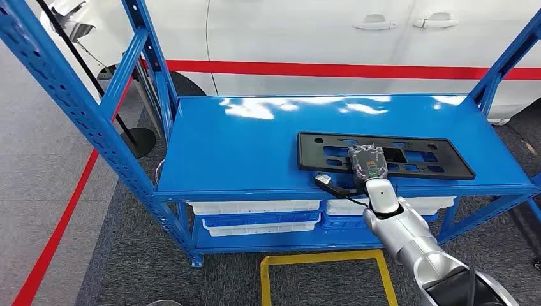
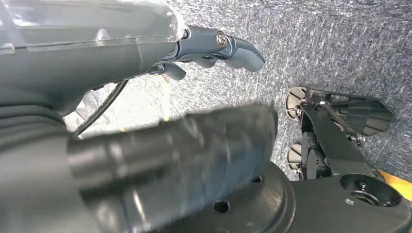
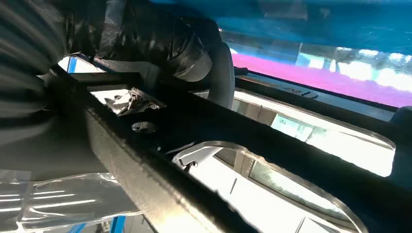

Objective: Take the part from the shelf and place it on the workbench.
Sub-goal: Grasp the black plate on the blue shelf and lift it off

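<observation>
the black part [image 1: 385, 155] lies flat on the blue shelf [image 1: 242, 150], toward four o'clock, near the front edge. the right hand [image 1: 367, 160] rests on the part's near rail, fingers closed around it. the left hand [image 2: 214, 48] hangs over the floor [image 2: 340, 43], fingers loosely curled, holding nothing.

You're looking at a glossy blue metal rack [image 1: 210, 146], its top shelf catching bright glare from the ceiling lights. Under that shelf sit white plastic bins [image 1: 255, 207]. Right behind the rack there's a white car [image 1: 319, 32] with a red stripe [image 1: 319, 69] along its side. Grey carpet [image 1: 38, 166] lies around the rack, red floor tape [image 1: 57, 223] off to its left and a yellow taped square [image 1: 325, 277] in front.
</observation>
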